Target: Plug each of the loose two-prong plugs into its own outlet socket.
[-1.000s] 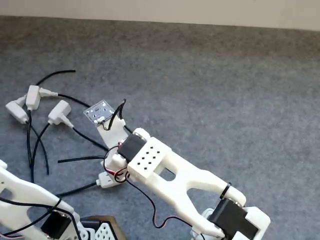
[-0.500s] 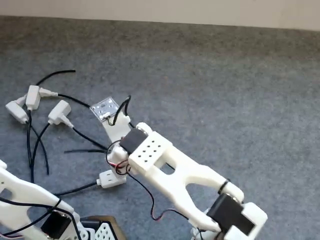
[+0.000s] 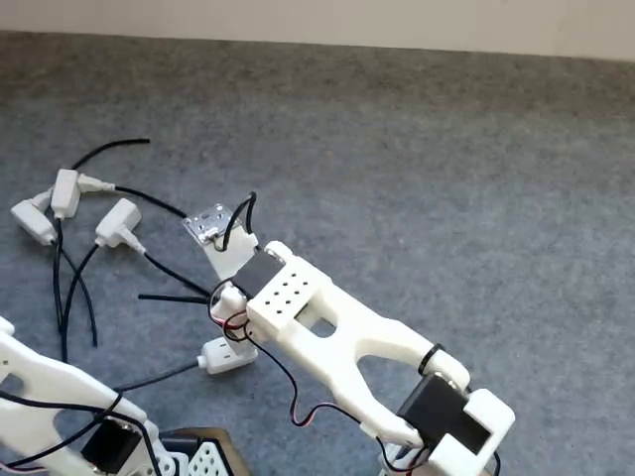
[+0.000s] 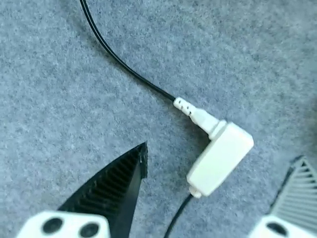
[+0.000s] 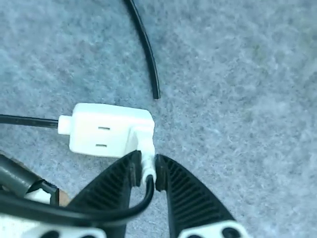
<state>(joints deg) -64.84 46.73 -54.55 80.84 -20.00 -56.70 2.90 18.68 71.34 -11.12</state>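
Pinching a white plug [image 5: 146, 167] by its neck, the right gripper [image 5: 144, 159] sits beside a two-slot socket [image 5: 105, 130]

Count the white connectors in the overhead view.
4. Two connectors at the left edge, a third connector just right of them, a fourth connector gripped by the right hand. The arm may hide more.

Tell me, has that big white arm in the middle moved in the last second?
Yes. Against the unmoved plug at left, the right arm has shifted its wrist slightly and swung its elbow leftward in the high view.
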